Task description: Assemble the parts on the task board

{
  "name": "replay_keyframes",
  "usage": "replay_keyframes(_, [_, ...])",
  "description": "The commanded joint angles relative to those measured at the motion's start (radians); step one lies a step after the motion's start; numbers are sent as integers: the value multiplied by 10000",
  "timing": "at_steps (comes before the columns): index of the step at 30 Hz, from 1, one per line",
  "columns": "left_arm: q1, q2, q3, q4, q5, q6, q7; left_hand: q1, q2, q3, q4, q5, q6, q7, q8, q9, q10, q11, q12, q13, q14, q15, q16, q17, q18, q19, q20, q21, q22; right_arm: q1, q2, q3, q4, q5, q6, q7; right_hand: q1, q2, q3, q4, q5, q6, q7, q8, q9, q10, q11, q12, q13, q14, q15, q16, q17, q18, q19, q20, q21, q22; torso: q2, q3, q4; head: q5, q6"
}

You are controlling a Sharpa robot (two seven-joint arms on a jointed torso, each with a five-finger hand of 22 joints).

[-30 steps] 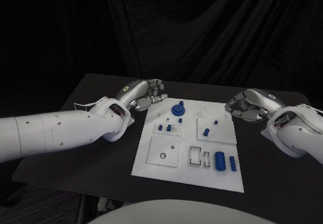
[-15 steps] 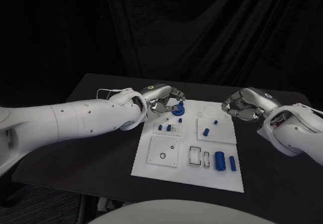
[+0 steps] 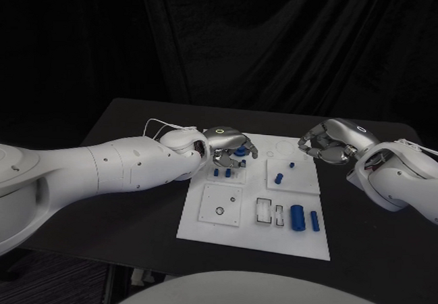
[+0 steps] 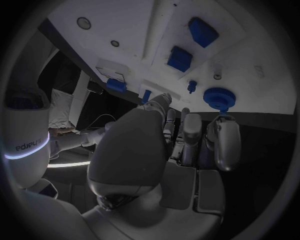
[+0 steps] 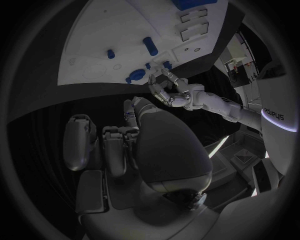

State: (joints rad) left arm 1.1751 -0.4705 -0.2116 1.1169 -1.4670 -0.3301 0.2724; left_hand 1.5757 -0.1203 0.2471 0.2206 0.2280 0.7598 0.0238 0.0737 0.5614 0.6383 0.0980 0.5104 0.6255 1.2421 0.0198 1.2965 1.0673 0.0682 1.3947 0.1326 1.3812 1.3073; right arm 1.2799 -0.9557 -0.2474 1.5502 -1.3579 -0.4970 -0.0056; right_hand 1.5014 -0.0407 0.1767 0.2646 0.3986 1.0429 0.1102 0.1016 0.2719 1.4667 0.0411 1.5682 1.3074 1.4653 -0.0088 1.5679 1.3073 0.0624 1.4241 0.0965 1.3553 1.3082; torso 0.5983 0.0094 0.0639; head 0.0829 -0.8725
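Two robot hands hover at upper left and upper right of the white board (image 3: 255, 224): left robot hand (image 3: 228, 148) open above a blue knob (image 3: 240, 151), unheld; right robot hand (image 3: 325, 144) curled, empty. Next, seemingly, a careful grasp.

A black desk (image 3: 120, 188) carries a white task board (image 3: 254, 238) at its middle, the board's long sides running from the desk's near edge toward its far edge.

The left hand (image 3: 229, 144) reaches inward, fingers (image 3: 240, 161) spread, while the right hand (image 3: 329, 141) hovers (fingers curled in).
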Motion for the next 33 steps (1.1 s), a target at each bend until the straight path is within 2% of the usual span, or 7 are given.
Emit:
replay_keyframes(1, [-26, 105, 10, -53, -536, 309, -212, -121, -25, -43, -25, 60, 51, 3, 31, -20, 63, -11, 59, 11, 28, 4, 31, -37, -151, 55, -23, 29, 1934, -18, -9, 7, 16, -10, -88, 21, -14, -62, 26, 50, 66, 57, 13, 48, 9, 1041, 1, 26, 2634, 1055, -56, 29, 2635, -61, 32, 0, 26, 1888, 50, -25, -14, 44, -2])
replay_keyframes(4, [-50, 213, 10, -143, -557, 387, -311, -180, -38, -75, -17, 34, 79, 23, 24, -48, 103, 8, 119, 19, -36, 8, -27, -141, -147, 40, -27, 5, 1927, -18, -5, 7, 26, -10, -97, 28, -14, -62, 26, 50, 66, 57, 13, 48, 9, 1041, 1, 26, 2634, 1055, -56, 29, 2635, -61, 32, 0, 26, 1888, 35, -18, -5, 50, -2])
replay_keyframes(7, [-100, 314, 11, -248, -569, 347, -379, -187, 11, -57, -76, 74, 522, 192, 171, -67, 204, -18, 275, 33, -17, -3, -28, -167, -154, 73, -35, 19, 1936, -18, -8, 7, 42, -10, -106, 33, -14, -62, 26, 50, 66, 57, 13, 48, 9, 1041, 1, 26, 2634, 1055, -56, 29, 2635, -61, 32, 0, 26, 1888, 40, -20, -10, 53, -2])
replay_keyframes(14, [-211, 473, 11, -428, -577, 7, -493, -151, 10, -27, -136, 187, 583, 203, 152, -114, 262, -24, 366, 56, -3, -23, -25, -189, -161, 101, -46, 40, 1946, -18, -32, 7, 48, -10, -104, 26, -17, -65, 28, 51, 70, 60, 12, 50, 11, 1041, -1, 26, 2634, 1055, -57, 29, 2635, -63, 37, -1, 33, 1890, 28, -12, 1, 27, -2])
replay_keyframes(18, [-257, 552, 11, -510, -579, -236, -532, -115, 33, 38, -190, 362, 651, 257, 134, -163, 183, 9, 379, 53, -24, -17, -46, -241, -161, 101, -47, 32, 1945, -18, -48, 7, 59, -10, -89, 8, -17, -65, 28, 51, 70, 60, 12, 50, 11, 1041, -1, 26, 2634, 1055, -57, 29, 2635, -63, 37, -1, 33, 1890, 34, -14, -6, 35, -2])
replay_keyframes(33, [-383, 722, 11, -744, -580, -840, -453, -110, 63, 131, -252, 447, 836, 343, 145, -224, 13, 54, 356, 16, -133, 17, -128, -403, -137, 13, -28, -75, 1910, -18, -83, 7, 72, -10, 5, -59, -19, -59, 37, 53, 86, 73, 5, 57, 16, 1041, -5, 26, 2634, 1055, -60, 29, 2635, -53, 12, -2, -3, 1878, 34, -19, -3, -12, -2])
